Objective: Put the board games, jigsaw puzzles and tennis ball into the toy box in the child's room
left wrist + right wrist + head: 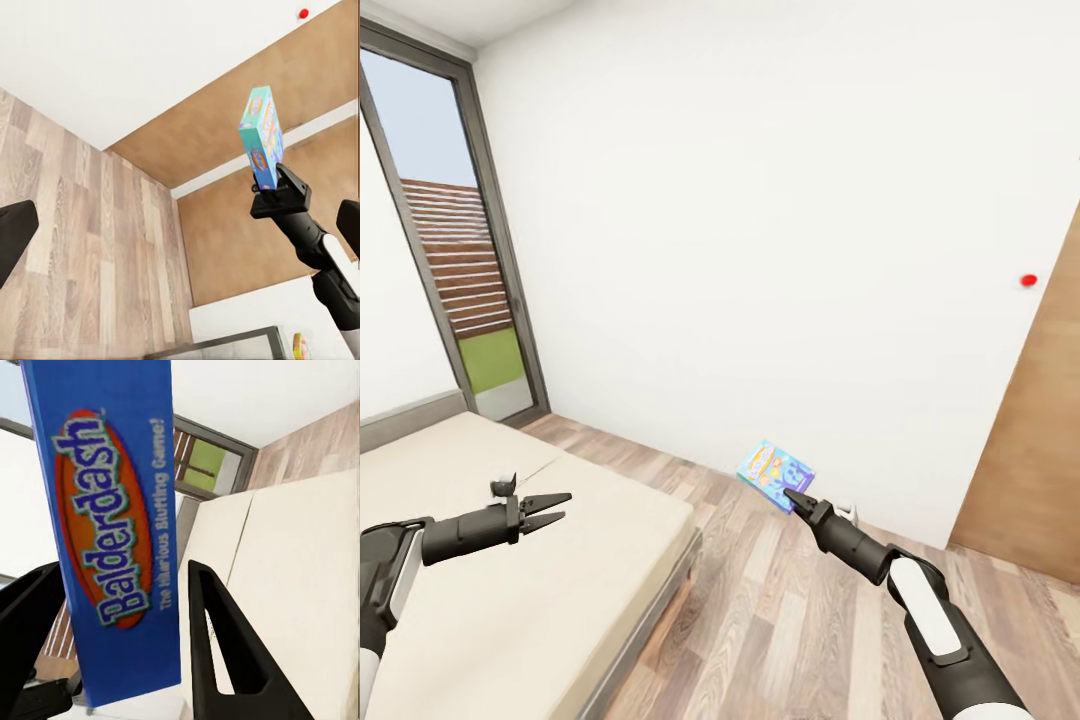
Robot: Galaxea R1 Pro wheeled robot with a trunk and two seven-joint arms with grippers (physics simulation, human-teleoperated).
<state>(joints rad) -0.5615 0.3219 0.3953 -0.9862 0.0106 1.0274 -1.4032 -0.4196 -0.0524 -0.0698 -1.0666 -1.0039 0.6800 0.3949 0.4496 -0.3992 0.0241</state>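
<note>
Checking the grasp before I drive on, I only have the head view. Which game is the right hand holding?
Observer: The right wrist view reads "Balderdash" in an orange oval on the blue board game.
Operator: Gripped well?
Observer: In the left wrist view the right hand clamps just the box's lower end, so most of it sticks up past the fingers.
Operator: Left hand?
Observer: The left hand is open and holds nothing, its two fingers spread, one at the left wrist view's edge.

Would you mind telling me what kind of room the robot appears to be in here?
Most likely a bedroom: a bed with a plain beige mattress stands on the wood-plank floor, beside white walls and a tall glazed door looking outdoors. The right gripper holds a board game.
</note>
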